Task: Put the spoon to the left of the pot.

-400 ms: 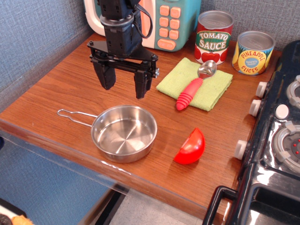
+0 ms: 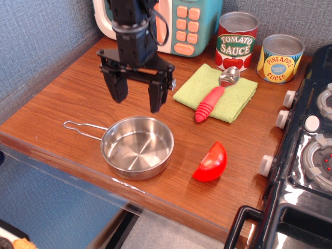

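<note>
Right, over at the left of the frame the pot [image 2: 137, 147] sits low on the desk [image 2: 62, 98], its thin wire handle pointing off toward the left edge. Above it, a little up-frame, hangs the pincer [image 2: 136, 93], jaws spread wide and holding nothing, tips clear of the wood. Now the bit that matters: the spoon [image 2: 217, 95] lies to the right of the pincer, at much the same height in the frame, so the next reach looks like a sideways trip to the right. It rests on the green cloth [image 2: 236, 98], its long axis running from upper right down to lower left, silver bowl up toward the tomato sauce can [image 2: 236, 40], red handle pointing down, its tip reaching the cloth's near edge. That handle is thick and ribbed, probably the easier place to grab. Lower in the frame, the red half-round piece [image 2: 211, 162] sits apart, well clear of the spoon.
</note>
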Tool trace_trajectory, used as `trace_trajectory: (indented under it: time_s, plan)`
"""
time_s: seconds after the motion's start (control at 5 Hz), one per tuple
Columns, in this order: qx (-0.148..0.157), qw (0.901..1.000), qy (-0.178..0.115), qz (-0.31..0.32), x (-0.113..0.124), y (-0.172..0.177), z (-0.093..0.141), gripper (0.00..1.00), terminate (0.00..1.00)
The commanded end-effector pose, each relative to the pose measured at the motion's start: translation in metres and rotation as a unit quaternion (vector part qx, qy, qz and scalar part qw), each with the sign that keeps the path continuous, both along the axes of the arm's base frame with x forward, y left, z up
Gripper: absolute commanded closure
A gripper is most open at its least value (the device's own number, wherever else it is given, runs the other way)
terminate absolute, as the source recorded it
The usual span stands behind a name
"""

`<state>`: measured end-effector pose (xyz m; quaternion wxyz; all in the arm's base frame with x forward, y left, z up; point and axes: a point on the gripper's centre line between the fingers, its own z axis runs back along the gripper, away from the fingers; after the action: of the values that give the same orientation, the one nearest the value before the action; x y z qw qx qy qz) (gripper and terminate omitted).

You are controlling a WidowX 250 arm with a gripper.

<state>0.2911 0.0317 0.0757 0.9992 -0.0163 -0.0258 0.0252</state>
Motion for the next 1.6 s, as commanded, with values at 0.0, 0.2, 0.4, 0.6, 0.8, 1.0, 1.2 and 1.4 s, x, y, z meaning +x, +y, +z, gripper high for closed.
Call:
trace_trajectory:
  time_s: [0.0,0.2,0.4,0.6,0.8,1.0,1.2,1.4]
  plan:
    - [-0.036,0.9988,-0.028,-0.019,0.045,-0.037,-0.01,0.0,0.0]
    - [-0.035,0.9989,-0.024,-0.02,0.081,-0.053,-0.022,0.0,0.0]
    - [-0.026,0.9991,-0.026,-0.022,0.106,-0.058,-0.027,0.0,0.0]
    - [-0.021,0.9989,-0.031,-0.03,0.117,-0.064,-0.031,0.0,0.0]
    - [-0.013,0.9983,-0.037,-0.044,0.119,-0.07,-0.029,0.0,0.0]
    - [-0.014,0.9981,-0.041,-0.043,0.12,-0.07,-0.029,0.0,0.0]
    - [-0.01,0.998,-0.043,-0.044,0.121,-0.071,-0.029,0.0,0.0]
    - [-0.006,0.9978,-0.049,-0.044,0.118,-0.072,-0.025,0.0,0.0]
